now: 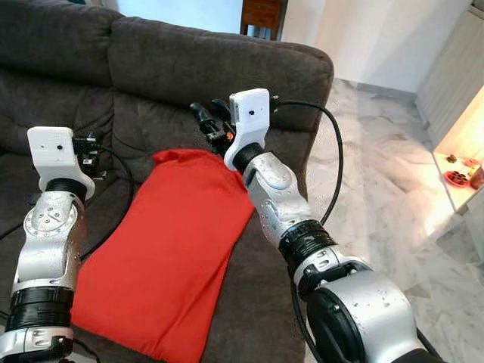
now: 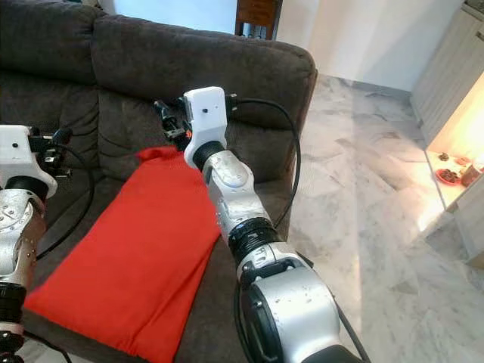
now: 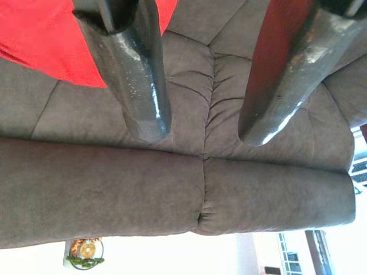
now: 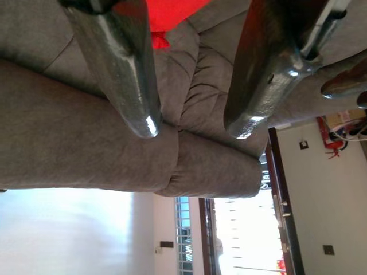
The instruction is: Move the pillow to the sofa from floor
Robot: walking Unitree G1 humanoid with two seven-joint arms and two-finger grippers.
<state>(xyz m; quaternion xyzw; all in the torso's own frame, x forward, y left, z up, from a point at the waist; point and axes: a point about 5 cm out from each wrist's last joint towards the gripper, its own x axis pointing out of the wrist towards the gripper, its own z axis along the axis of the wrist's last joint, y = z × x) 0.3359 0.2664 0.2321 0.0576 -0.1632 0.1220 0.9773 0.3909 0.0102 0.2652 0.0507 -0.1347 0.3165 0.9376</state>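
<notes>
Head views: you'll find the red pillow (image 1: 170,249) already lying on the sofa (image 1: 151,68) seat, long axis running 1 to 7 o'clock. Right gripper (image 1: 212,121) hovers just past its 1 o'clock corner, nearer than the left gripper (image 3: 200,129).

Left wrist: fingers apart, empty; pillow behind them.

Right wrist: fingers spread, pillow corner (image 4: 166,14) behind, released.

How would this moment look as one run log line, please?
pillow: lying on sofa seat | left gripper: open, empty, above seat | right gripper: open, empty, near pillow's top end
</notes>
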